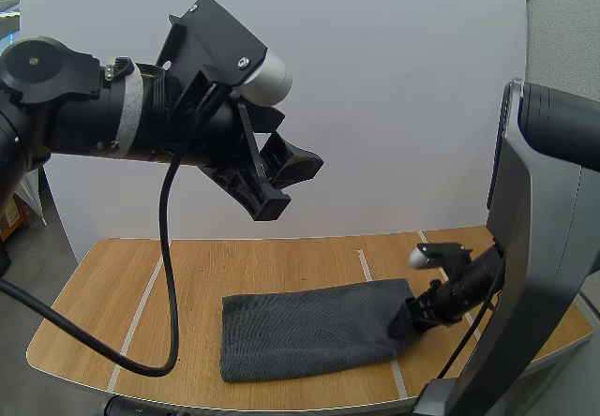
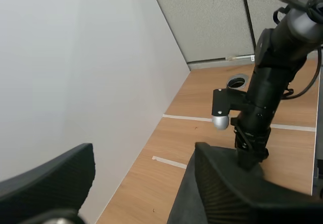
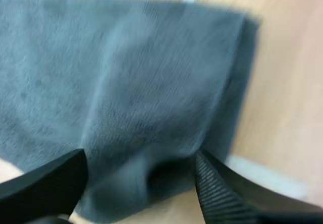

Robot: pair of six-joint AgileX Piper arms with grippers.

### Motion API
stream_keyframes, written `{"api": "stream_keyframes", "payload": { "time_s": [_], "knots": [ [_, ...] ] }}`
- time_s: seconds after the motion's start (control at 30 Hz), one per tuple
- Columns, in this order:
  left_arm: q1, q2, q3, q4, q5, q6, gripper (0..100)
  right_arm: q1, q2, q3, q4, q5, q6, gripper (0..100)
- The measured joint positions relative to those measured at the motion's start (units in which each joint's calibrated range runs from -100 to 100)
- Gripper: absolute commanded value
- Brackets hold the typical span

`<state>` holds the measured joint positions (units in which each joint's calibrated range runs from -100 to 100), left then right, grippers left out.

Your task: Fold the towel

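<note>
Surface: wooden table (image 1: 281,266) with white tape lines (image 1: 367,264) running front to back, plain white wall (image 1: 394,107) behind.
Towel: dark grey towel (image 1: 309,330), lying flat as a long rectangle on the front half of the table, right of centre. One tape line passes under it.
Towel far end: left short edge square and flat, nothing on it.
Left arm: raised high over the table, well clear of the towel.
Left gripper: left gripper (image 1: 289,189) hangs in the air in front of the wall. In its wrist view (image 2: 144,183) the ribbed fingers stand wide apart, nothing between them.
Right arm: reaching down from the right side to the towel's right end.
Right gripper: right gripper (image 1: 412,318) at the towel's right short edge, tips down at the cloth.
Right jaws: wide. In the wrist view (image 3: 139,183) the fingers straddle the towel (image 3: 141,72) edge, with a slight hump of cloth between them, not pinched.
Seen from left wrist: right gripper (image 2: 248,163) on the towel's end, pointing down at a slant.
</note>
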<state>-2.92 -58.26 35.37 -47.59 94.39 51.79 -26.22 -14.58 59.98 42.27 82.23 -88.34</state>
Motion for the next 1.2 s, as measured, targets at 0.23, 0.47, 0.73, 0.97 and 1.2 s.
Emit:
{"api": "stream_keyframes", "payload": {
  "time_s": [0.23,0.47,0.73,0.97,1.2],
  "knots": [
    [0.0,-2.27,0.0,0.0,0.0,0.0,92,0.0,-2.48,-11.98,0.03,2.18,-0.26,100],
    [0.3,-3.64,0.0,0.0,0.0,0.0,92,2.69,-2.23,-22.29,2.89,12.58,-3.9,100],
    [4.9,-7.83,0.0,0.0,0.0,0.0,92,11.04,3.03,-31.51,-0.71,14.11,-4.25,100],
    [7.34,-9.52,0.0,-0.11,0.0,0.0,92,14.92,8.12,-33.65,-2.29,14.34,-5.43,100],
    [7.44,-9.52,0.0,0.0,0.0,0.0,92,17.69,11.51,-33.63,-6.68,13.68,-7.46,100]
  ]
}}
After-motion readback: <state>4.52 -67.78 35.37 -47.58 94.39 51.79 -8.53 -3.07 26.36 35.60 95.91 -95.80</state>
